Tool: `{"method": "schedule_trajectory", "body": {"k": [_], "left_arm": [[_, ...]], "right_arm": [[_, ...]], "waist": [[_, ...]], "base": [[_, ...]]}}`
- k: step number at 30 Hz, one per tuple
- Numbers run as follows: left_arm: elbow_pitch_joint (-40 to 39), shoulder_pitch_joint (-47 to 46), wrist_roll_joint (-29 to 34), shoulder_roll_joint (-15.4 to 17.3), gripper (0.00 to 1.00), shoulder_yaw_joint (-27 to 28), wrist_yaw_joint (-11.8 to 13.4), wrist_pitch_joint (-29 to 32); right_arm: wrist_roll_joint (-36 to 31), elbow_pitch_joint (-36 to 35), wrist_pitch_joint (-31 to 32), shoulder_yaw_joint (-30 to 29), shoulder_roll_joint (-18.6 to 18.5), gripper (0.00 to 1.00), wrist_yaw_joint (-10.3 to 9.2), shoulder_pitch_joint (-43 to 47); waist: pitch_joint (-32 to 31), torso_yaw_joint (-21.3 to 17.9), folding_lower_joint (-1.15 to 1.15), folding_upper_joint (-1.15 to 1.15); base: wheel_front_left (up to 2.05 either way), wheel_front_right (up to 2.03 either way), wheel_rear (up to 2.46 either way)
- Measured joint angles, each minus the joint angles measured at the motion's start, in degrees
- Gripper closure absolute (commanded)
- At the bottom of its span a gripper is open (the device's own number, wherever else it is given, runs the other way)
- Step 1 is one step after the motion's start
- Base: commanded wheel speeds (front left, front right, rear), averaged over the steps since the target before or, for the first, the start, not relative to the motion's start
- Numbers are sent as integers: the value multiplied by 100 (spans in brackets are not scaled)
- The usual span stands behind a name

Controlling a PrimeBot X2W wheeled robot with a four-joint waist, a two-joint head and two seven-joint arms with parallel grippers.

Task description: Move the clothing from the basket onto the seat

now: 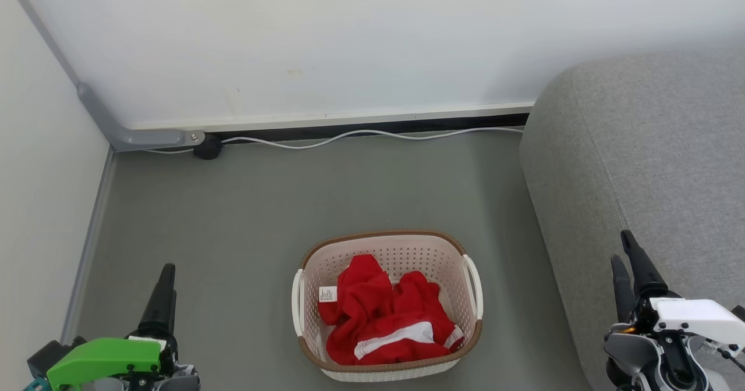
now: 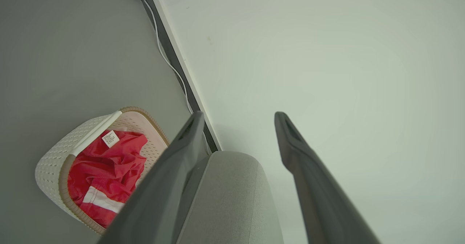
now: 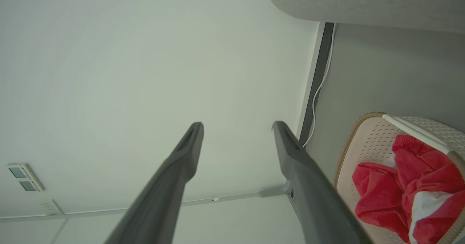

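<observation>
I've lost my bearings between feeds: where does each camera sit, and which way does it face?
Head: high, facing down at floor, basket, clothing, seat; left gripper, right gripper at lower corners.
Left wrist: along the open left gripper at the wall; basket, seat beside.
Right wrist: along the open right gripper at the wall.
All share the basket.

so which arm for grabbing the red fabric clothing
Probably right: the right gripper sits beside the grey upholstered seat; the left gripper, equally open, is about as near the cream perforated plastic basket.
</observation>
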Motion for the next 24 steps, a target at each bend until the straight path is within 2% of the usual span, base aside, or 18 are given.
{"method": "schedule_trajectory", "body": {"k": [13,24], "left_arm": [[-333,-1,951,20,0,-135,158,-253],[-627,-1,2169,148,0,-382,271,-457]], "right_arm": [[-987,-233,-243,192,-82,0,-112,-37],[-2107,-422,-467,557,-169,0,-266,-87]], "waist": [[-9,-10,0,0],[-8,-14,0,0]], "base": [[0,0,0],[0,0,0]]}}
